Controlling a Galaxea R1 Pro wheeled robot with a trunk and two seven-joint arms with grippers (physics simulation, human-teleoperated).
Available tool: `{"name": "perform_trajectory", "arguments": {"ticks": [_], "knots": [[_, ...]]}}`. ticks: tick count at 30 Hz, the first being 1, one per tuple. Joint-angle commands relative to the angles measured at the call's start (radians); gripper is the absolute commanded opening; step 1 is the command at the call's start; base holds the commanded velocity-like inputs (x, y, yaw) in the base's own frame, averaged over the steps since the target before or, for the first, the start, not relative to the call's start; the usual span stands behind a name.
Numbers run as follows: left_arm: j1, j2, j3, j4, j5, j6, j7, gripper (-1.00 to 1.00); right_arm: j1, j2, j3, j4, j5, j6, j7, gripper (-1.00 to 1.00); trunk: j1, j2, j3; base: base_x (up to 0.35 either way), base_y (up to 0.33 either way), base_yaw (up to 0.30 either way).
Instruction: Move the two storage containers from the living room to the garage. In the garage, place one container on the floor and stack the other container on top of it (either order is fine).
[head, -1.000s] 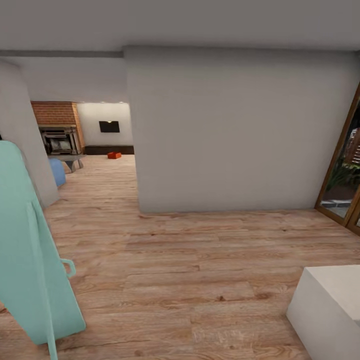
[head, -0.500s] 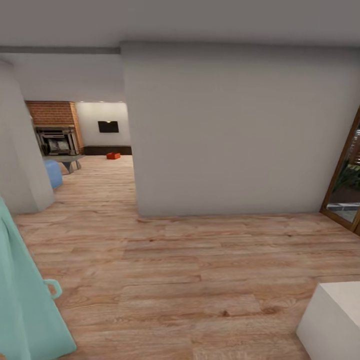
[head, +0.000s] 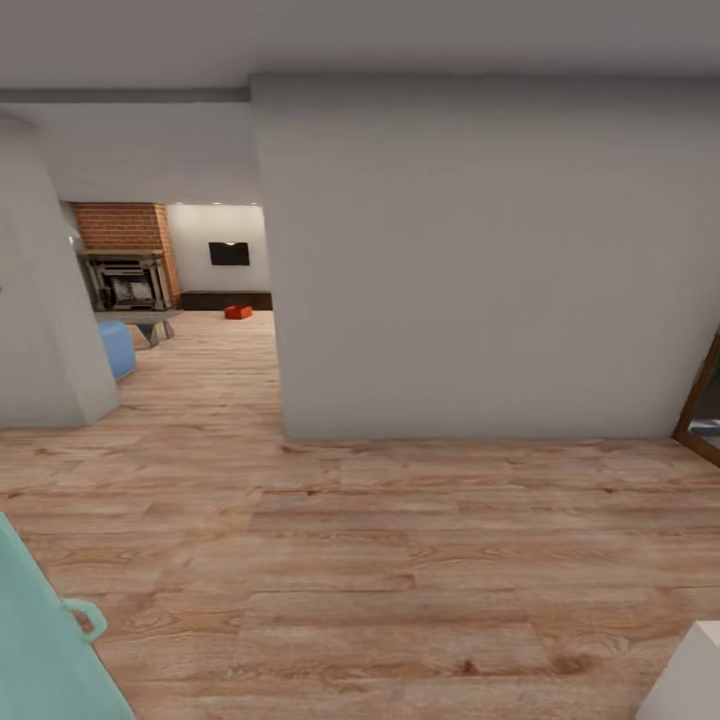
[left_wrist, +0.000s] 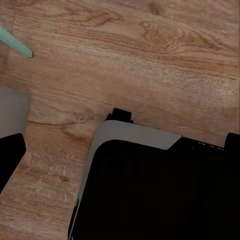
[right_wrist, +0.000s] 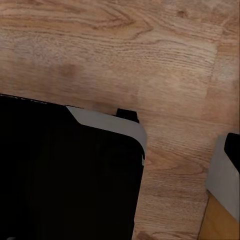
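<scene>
Grippers: both wrist views look down past the robot's dark base at plank floor; opening cannot be told.
Container: one orange-red storage container far off, on the living room floor before the dark bench.
Near left: mint panel.

1. Soft, even light fills the head view; the wood floor shows no hard shadows or glare.
2. The far room is brighter, with small ceiling spots glowing above the white wall.
3. Edges lean: the near wall corner is straight but tilted, as in a wide-angle view.
4. Both wrist views are softly blurred, their dark foreground body nearly featureless black.
</scene>
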Motion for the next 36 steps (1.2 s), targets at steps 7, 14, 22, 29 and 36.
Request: {"name": "perform_trajectory", "arguments": {"ticks": [7,14,22,29,36], "knots": [[-0.001,0.000,-0.001,0.000,0.005,-0.002,0.002,1.00,-0.001,0.000,0.005,0.003,0.000,-0.004,-0.006,1.00,0.001,-0.001,-0.001,0.323,0.000,0.036],[-0.001,0.000,-0.001,0.000,0.005,-0.002,0.002,1.00,-0.001,-0.001,0.006,0.002,0.002,-0.003,-0.005,1.00,0.001,-0.001,-0.001,0.323,0.000,0.003],[-0.001,0.000,-0.001,0.000,0.005,-0.002,0.003,1.00,-0.001,-0.002,0.007,0.002,0.002,-0.002,-0.005,1.00,0.001,-0.001,-0.001,0.323,0.000,0.000],[-0.001,0.000,-0.001,0.000,0.006,-0.002,0.002,1.00,-0.001,-0.002,0.007,0.002,0.002,-0.002,-0.005,1.00,0.001,-0.001,-0.001,0.323,0.000,0.000],[-0.001,0.000,-0.001,0.000,0.005,-0.002,0.002,1.00,-0.001,-0.002,0.007,0.003,0.002,-0.001,-0.006,1.00,0.001,-0.001,-0.001,0.323,0.000,0.000]]}}
